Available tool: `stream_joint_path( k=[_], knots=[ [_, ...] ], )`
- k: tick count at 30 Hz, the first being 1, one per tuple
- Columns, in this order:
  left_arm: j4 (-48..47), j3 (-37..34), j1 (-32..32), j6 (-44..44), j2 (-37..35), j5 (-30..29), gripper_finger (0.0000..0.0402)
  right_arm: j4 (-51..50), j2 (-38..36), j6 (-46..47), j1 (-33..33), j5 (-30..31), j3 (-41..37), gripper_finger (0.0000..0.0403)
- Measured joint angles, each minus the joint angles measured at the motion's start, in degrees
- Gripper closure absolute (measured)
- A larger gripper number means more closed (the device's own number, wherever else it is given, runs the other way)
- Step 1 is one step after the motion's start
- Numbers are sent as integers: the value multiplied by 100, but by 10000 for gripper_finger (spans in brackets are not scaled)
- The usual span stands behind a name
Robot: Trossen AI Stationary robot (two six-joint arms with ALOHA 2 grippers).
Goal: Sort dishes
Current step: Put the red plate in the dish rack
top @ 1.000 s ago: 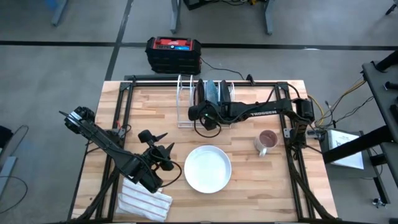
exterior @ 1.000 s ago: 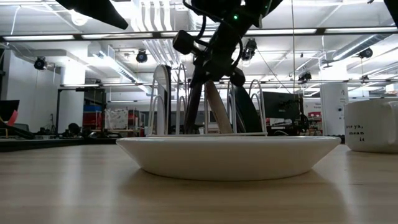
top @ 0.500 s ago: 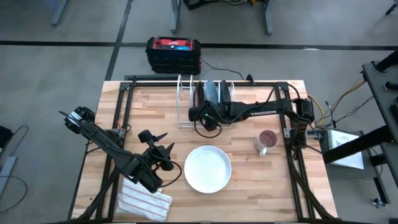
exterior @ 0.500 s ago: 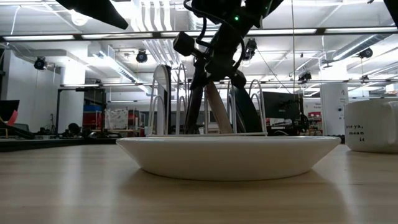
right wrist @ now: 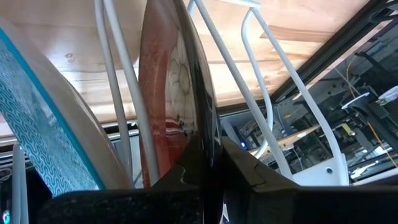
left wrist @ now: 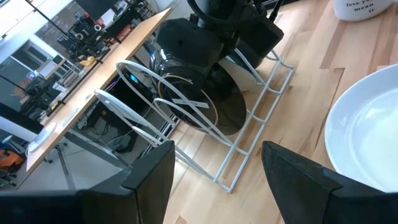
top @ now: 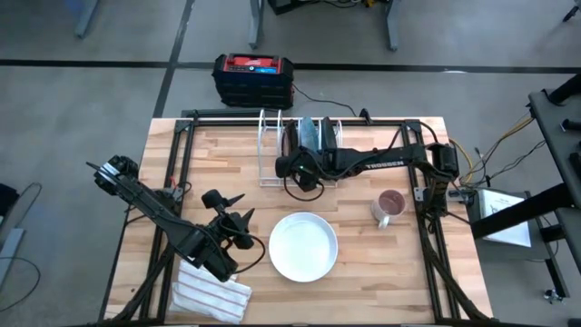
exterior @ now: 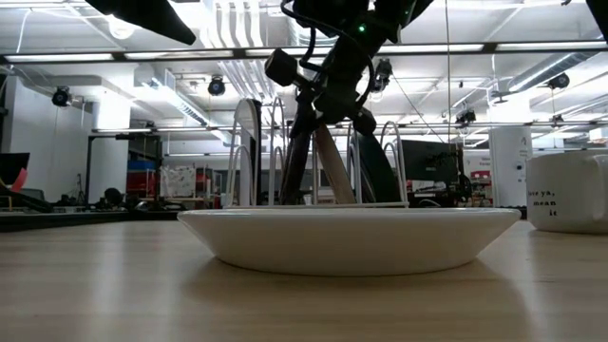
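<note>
Currently: right gripper (top: 298, 170) clamped on red dish (right wrist: 163, 106), apparently seated in wire rack (top: 269, 145) | white dish (top: 303, 246) flat on table (top: 363, 263) | left gripper (top: 238, 225) spread apart, idle beside it.

High cam: overhead, straight down, far enough to take in the whole worktop (top: 363, 272) w/ floor all round. Low cam: at worktop level by the near edge, facing level across to the room; white dish (exterior: 349, 237) very close, spans just over half the width, wire rack (exterior: 323, 161) behind it. Left wrist cam: well above the surface, angled toward the rack at the far edge, dish rim at the side. Right wrist cam: pressed right up to the rack wires & red dish (right wrist: 165, 99). All 4 share the rack.
</note>
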Motion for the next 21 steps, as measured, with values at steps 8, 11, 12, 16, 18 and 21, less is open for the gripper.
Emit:
stream_joint_path(
  k=[8,11,12,16,18,21],
  knots=[
    [0,0,0,1,0,0,171,45,0,-3,-37,21,0,351],
    [0,0,1,1,0,0,171,86,0,-2,-45,0,0,344],
    [0,0,0,0,0,0,171,102,0,-2,-46,-2,0,342],
    [-2,0,0,2,0,0,171,216,0,0,-48,5,0,340],
    [-4,0,0,2,0,0,171,294,0,2,-48,30,0,341],
    [-6,0,0,2,0,0,171,388,0,2,-50,35,0,347]
  ],
)
